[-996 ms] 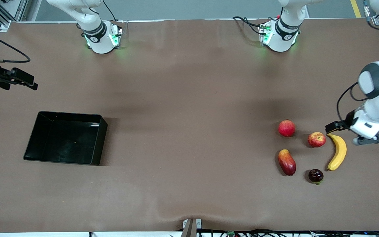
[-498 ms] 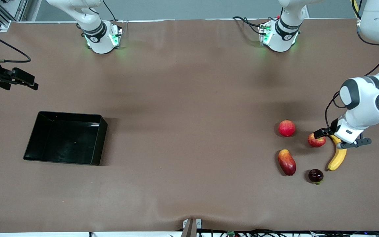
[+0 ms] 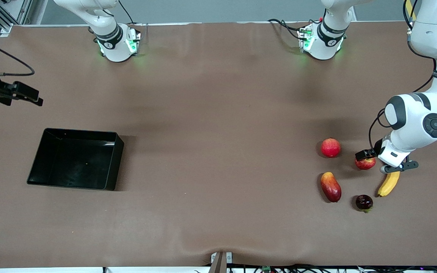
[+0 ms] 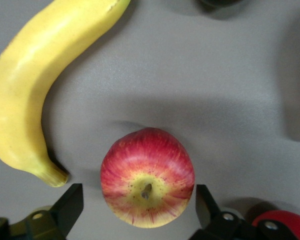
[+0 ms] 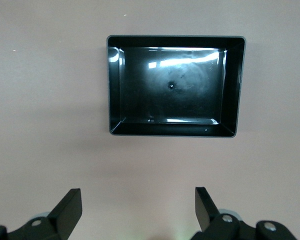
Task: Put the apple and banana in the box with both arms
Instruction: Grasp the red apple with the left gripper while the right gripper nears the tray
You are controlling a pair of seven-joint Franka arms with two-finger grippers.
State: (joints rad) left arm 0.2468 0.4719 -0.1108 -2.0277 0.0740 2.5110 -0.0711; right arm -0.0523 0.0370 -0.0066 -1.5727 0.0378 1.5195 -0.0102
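Left pincer [image 4: 139, 202] spread, straddling the small round red-and-yellow streaked apple [image 4: 147, 177] on the brown surface [image 3: 218, 151] beside the curved yellow banana [image 4: 37, 85]: likely firm, smooth, rollable, so clamp across its widest girth (right pincer [image 5: 139, 207] waits spread above the black box [image 5: 175, 84]).

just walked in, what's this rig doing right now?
The left gripper is down at the apple, open fingers either side of it, not yet gripping. The banana lies beside the apple, untouched. The right arm waits, its gripper open above the table near the box, which holds no fruit. Three other fruits sit near the apple: a red round one, a mango and a dark one.
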